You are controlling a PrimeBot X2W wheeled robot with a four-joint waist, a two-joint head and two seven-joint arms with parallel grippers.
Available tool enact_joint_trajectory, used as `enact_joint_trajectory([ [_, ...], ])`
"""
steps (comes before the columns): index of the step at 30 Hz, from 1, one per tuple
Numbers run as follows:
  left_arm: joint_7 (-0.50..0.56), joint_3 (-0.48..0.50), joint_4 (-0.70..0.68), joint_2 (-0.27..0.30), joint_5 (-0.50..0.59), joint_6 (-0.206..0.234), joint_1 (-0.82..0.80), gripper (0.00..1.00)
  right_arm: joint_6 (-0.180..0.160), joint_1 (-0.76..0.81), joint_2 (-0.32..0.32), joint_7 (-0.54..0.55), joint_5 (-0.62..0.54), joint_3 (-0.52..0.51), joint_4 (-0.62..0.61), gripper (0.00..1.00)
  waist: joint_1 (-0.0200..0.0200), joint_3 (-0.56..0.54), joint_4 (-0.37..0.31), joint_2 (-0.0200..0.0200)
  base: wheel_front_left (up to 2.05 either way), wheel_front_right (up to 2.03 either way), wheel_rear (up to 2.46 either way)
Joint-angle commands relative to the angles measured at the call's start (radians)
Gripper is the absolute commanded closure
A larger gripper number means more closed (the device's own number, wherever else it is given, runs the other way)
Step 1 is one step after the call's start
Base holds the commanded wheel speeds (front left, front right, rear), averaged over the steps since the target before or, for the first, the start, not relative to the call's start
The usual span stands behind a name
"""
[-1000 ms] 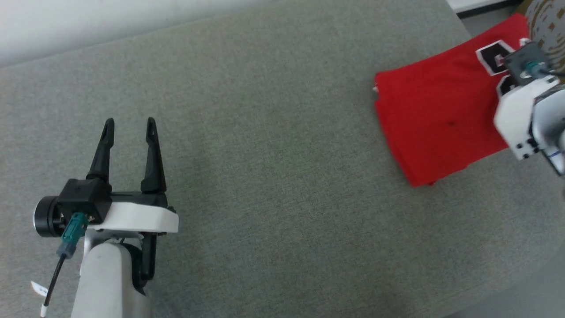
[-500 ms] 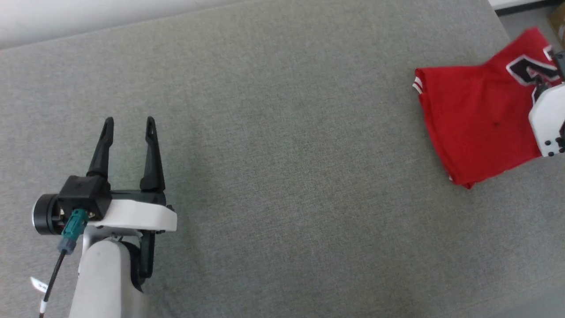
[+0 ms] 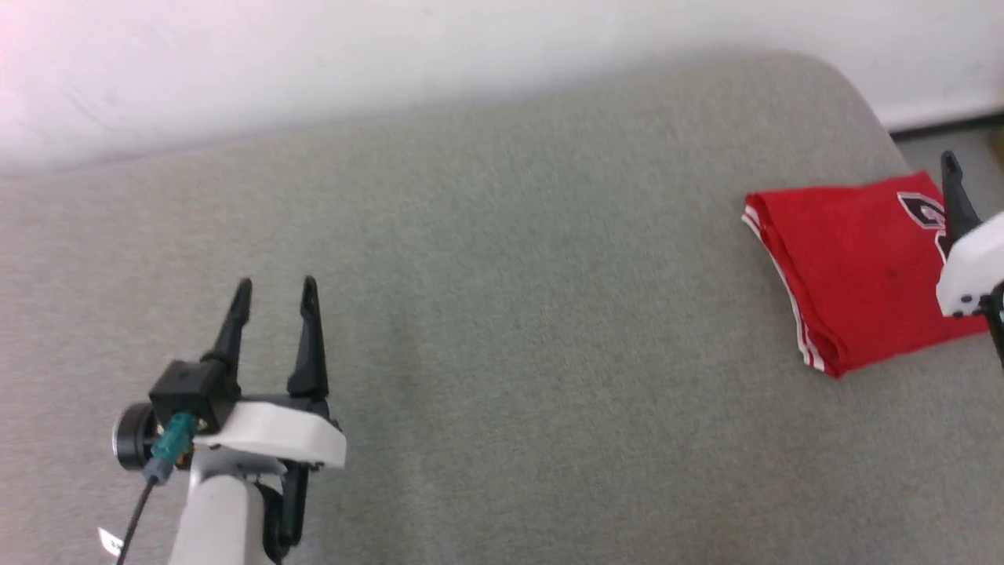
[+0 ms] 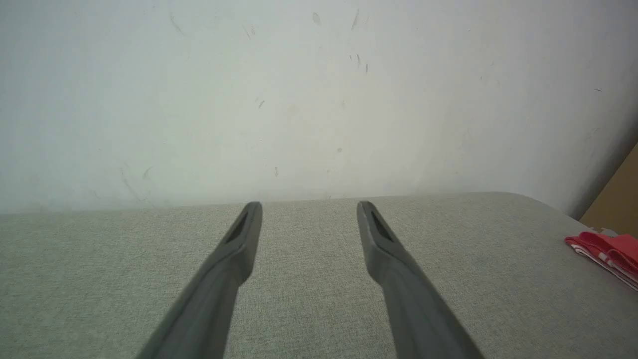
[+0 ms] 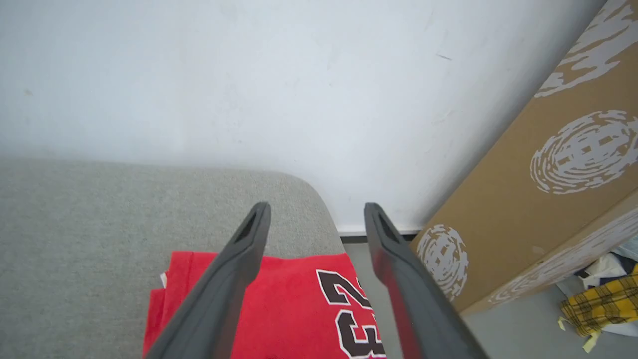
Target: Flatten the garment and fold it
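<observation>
The garment (image 3: pixel 855 267) lies folded in a compact red rectangle at the right end of the grey padded table (image 3: pixel 502 329), with striped trim along its left edge. A black number outlined in white shows on the garment (image 5: pixel 294 309) in the right wrist view. My right gripper (image 5: pixel 317 207) hovers open above its near part, with nothing between the fingers; one finger (image 3: pixel 953 196) rises at the head view's right edge. My left gripper (image 3: pixel 274 286) stands open and empty far to the left, over bare table. Past the left gripper (image 4: pixel 309 205), the garment (image 4: pixel 605 252) is a red strip far right.
A white wall (image 3: pixel 392 71) runs behind the table. Beyond the table's rounded right corner stands a tall printed cardboard box (image 5: pixel 548 199) on the floor. A yellow plaid cloth (image 5: pixel 598 304) lies beside the box.
The head camera has moved, shifting the whole picture. My right gripper has opened, let go of the garment and swung its fingers up off it. The left gripper keeps its open pose.
</observation>
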Motion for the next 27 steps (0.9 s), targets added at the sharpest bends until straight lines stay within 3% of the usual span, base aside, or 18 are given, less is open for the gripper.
enact_joint_trajectory([
  [1, -0.005, -0.005, 0.005, -0.004, -0.005, 0.001, 0.014, 0.0, -0.002, 0.023, 0.009, -0.01, 0.012, -0.007, -0.023, 0.0, 0.0002, -0.083, 0.059, 0.0, 0.0, 0.0, 0.0],
  [10, -0.005, -0.032, 0.043, -0.009, -0.045, 0.02, 0.065, 0.0, -0.002, 0.305, 0.129, -0.036, 0.075, -0.039, -0.413, 0.0, 0.0002, -0.161, 0.12, 0.0, 0.0, 0.0, 0.0],
  [15, -0.005, -0.043, 0.048, -0.009, -0.055, 0.023, 0.074, 0.0, -0.002, 0.435, 0.199, -0.048, 0.075, -0.019, -0.569, 0.0, 0.0002, -0.178, 0.15, 0.0, 0.0, 0.0, 0.0],
  [20, -0.005, -0.057, 0.051, -0.01, -0.065, 0.016, 0.087, 0.0, -0.002, 0.527, 0.252, -0.069, 0.066, 0.011, -0.635, 0.0, 0.0002, -0.194, 0.178, 0.0, 0.0, 0.0, 0.0],
  [27, -0.005, -0.075, 0.057, -0.01, -0.068, 0.013, 0.114, 0.0, -0.002, 0.606, 0.286, -0.103, 0.066, 0.037, -0.626, 0.0, 0.0002, -0.211, 0.215, 0.0, 0.0, 0.0, 0.0],
])
